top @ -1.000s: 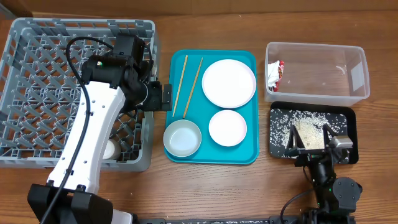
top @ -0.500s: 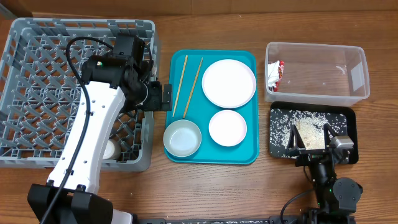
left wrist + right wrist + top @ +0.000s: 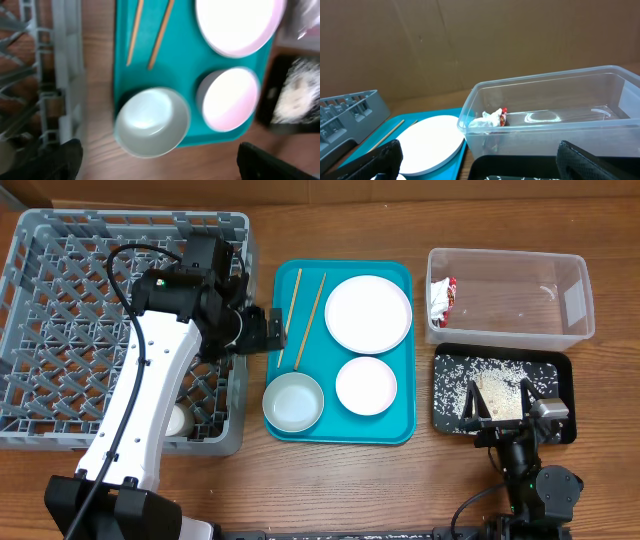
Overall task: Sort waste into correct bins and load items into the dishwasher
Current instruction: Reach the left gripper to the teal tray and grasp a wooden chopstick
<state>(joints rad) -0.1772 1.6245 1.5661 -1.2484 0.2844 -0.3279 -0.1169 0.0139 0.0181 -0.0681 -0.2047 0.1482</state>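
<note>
The grey dish rack [image 3: 60,280] is at the left. On the teal tray [image 3: 395,430] are the large white plate [image 3: 368,314], the saucer [image 3: 366,385] and the grey-outside bowl [image 3: 293,401]. My left gripper [image 3: 270,330] is open and empty between the rack's right wall and the tray, above the bowl [image 3: 152,121]. The red-and-white wrapper [image 3: 441,300] lies in the clear tub [image 3: 570,290]. Rice and tan scraps [image 3: 497,392] lie in the black tray [image 3: 560,370]. My right gripper [image 3: 498,408] is open and empty over the black tray, facing the tub [image 3: 560,115].
Two wooden chopsticks [image 3: 290,315] lie on the teal tray's left side, next to the left gripper. A small white object [image 3: 178,420] sits in the rack's front right corner. Bare wooden table [image 3: 330,490] runs along the front.
My left gripper has shifted slightly right and away from the rack wall, towards the teal tray. The right arm has not moved.
</note>
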